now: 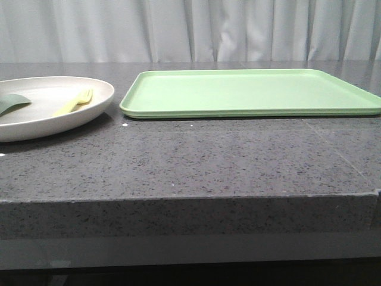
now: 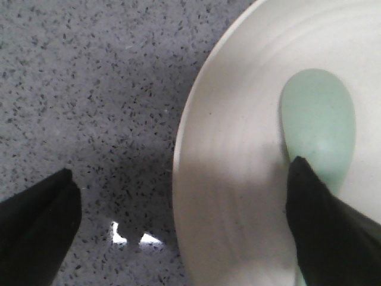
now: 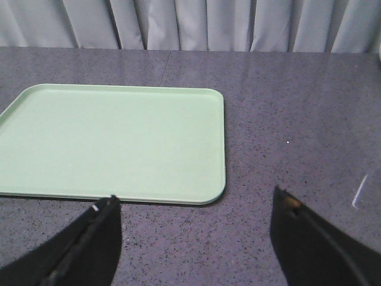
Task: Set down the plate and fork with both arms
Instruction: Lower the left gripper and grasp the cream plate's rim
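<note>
1. Straddling the plate [image 2: 238, 179] rim, the left gripper [image 2: 178, 220] has its jaws spread wide: one finger over the stone table [image 2: 89, 89], the other over the dish interior. This placement suits a rim pinch.
2. The plate sits at the table's left, just beside the light-green tray [image 1: 250, 92], not on it.
3. The pale-yellow fork [image 1: 74, 103] lies inside the plate, next to a green-grey spoon [image 2: 318, 128].
4. The right gripper [image 3: 193, 238] hovers near the tray's edge, jaws apart, holding nothing.

light-green tray [image 1: 250, 92] flat on speckled grey surface [image 1: 190, 161]; green-grey utensil [image 1: 12, 103] at 9 o'clock; curtain [image 1: 190, 30] at 12.
</note>
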Robot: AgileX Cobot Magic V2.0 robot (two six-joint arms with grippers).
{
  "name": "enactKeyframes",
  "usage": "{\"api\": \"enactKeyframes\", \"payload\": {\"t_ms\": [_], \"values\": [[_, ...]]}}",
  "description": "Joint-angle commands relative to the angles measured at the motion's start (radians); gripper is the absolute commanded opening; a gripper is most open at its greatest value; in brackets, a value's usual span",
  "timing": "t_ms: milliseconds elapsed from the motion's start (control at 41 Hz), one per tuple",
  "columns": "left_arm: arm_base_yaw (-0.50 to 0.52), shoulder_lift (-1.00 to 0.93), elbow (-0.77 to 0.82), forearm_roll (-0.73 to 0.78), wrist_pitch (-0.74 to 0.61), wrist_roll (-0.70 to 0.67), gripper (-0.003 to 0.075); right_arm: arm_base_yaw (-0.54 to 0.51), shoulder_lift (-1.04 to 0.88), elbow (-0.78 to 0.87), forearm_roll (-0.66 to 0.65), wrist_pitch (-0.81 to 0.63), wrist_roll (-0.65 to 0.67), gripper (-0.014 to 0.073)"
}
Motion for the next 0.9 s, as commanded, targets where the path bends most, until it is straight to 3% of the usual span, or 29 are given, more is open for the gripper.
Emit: {"api": "enactKeyframes", "payload": {"t_ms": [0,122,219,877], "values": [[0.001,-0.016,-0.034,-0.028,-0.032,-0.007,0.0671,-0.004,0.009,-0.03,-0.006,-0.077,-0.01,0.0547],[0.001,-0.004,-0.034,-0.052,-0.032,-0.007,0.0659,-0.004,0.009,-0.03,-0.006,-0.077,-0.01,0.0547],[0.001,0.006,-0.034,-0.068,-0.027,-0.007,0.0606,-0.004,0.009,-0.03,-0.006,-0.077,-0.01,0.0547],[0.001,0.005,-0.034,-0.073,-0.027,-0.007,0.0131,-0.004,0.009,-0.03,-0.006,-0.077,-0.01,0.0547]]}}
